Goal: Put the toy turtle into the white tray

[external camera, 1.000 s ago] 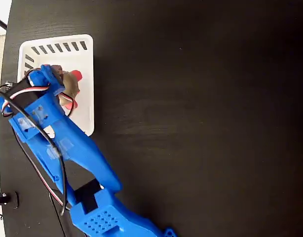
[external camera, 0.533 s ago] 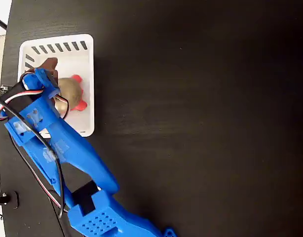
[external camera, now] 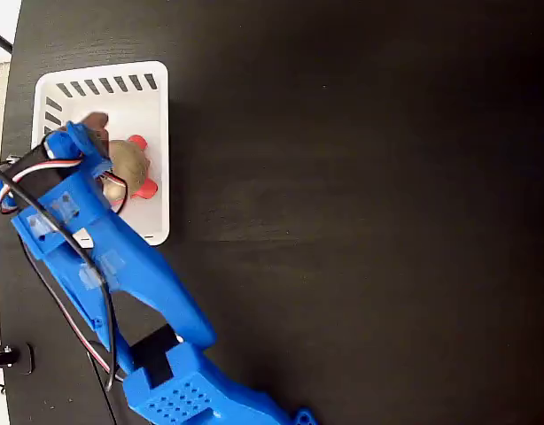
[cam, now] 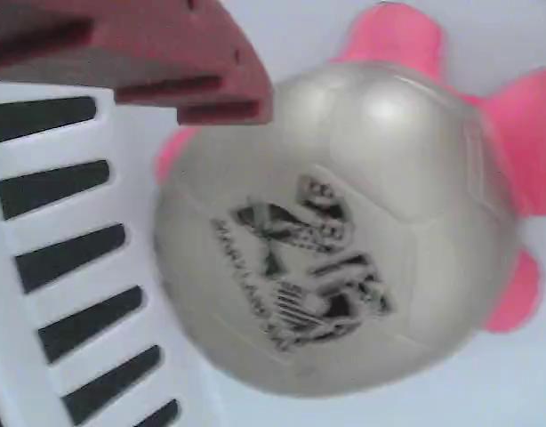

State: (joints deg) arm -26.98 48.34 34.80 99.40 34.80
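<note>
The toy turtle (external camera: 130, 162) lies inside the white tray (external camera: 153, 97), near its slotted side. My gripper (external camera: 102, 150) hangs over it; I cannot tell my jaws' gap. The glossy domed shell looks light, hard and slippery; I would grip across its flanks.

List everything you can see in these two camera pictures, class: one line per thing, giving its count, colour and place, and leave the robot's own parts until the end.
Toy turtle: one, beige-gold shell with a dark printed mark, red-pink head and feet; lying inside the tray.
White tray: one, white with dark slanted slots along two sides; upper left of the fixed view.
Table: one, black; fills most of the fixed view.
Robot arm: one, blue with black, red and white cables; reaches from the bottom edge up to the tray.
Gripper: one; over the tray beside the turtle. A dark red finger shows in the wrist view. Whether it is open cannot be told.
</note>
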